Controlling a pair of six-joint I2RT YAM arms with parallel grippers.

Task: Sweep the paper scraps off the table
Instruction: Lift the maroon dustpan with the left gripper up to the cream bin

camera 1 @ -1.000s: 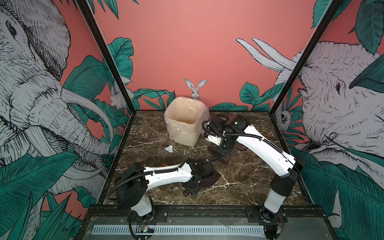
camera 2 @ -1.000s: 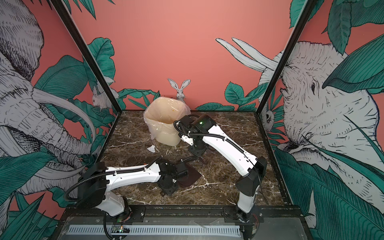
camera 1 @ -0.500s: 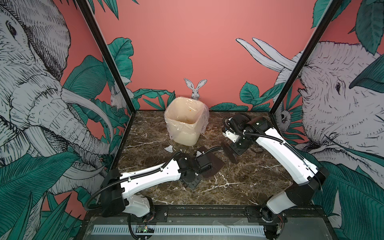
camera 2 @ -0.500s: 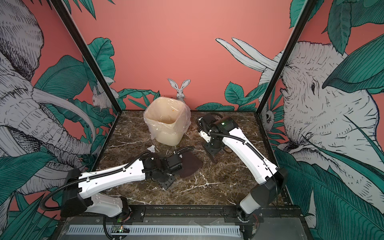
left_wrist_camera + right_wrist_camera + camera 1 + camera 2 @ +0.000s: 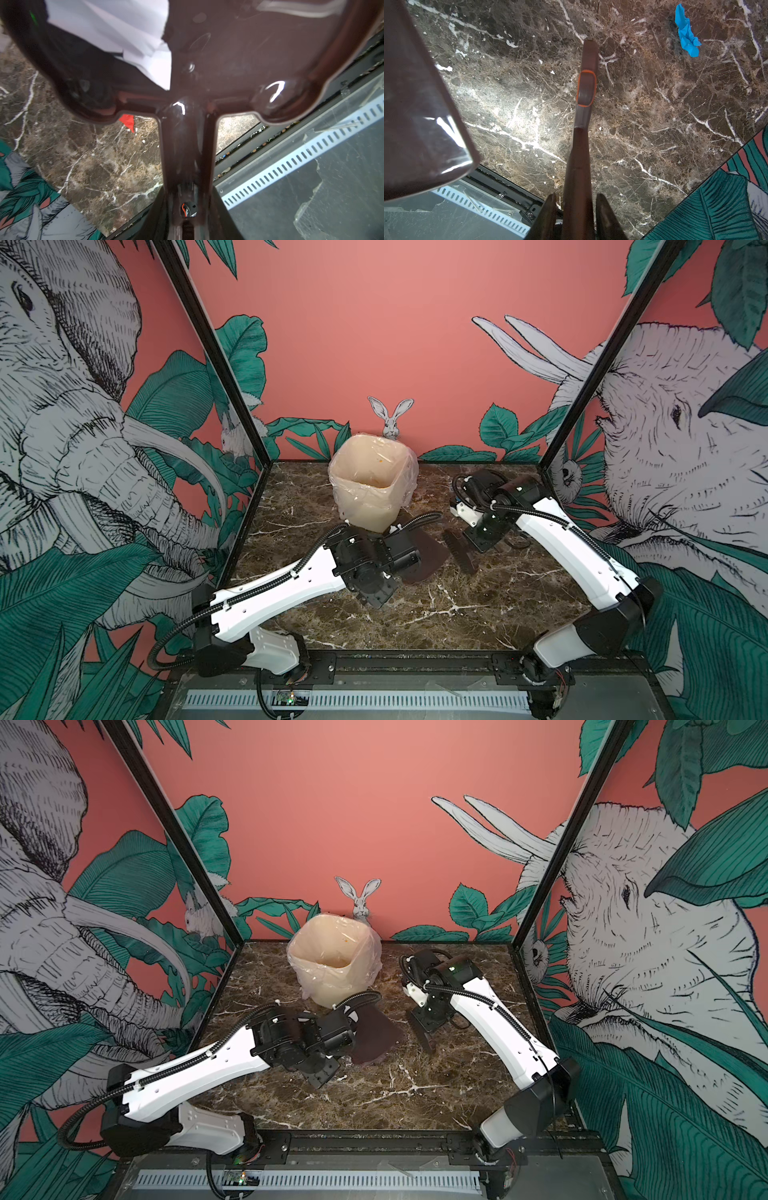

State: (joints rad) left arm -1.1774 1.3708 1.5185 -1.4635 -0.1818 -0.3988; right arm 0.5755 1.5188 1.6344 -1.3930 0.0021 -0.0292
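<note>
The left gripper is clamped on the handle of a glossy dark brown plastic dustpan. The dustpan is held near the front of a beige plastic bin lined with a clear bag, which stands at the back of the dark brown marble-pattern table with white veins and a black metal frame. A creased white paper scrap lies inside the dustpan. A small red paper scrap lies on the table, showing past the dustpan's rear rim beside the handle. The right gripper is closed around the handle of a dark brown brush with an orange-ringed inset. In both top views the brush head is just beside the dustpan's open edge. Whether the brush touches the table cannot be told. A crumpled blue paper scrap lies on the marble, well apart from the brush.
</note>
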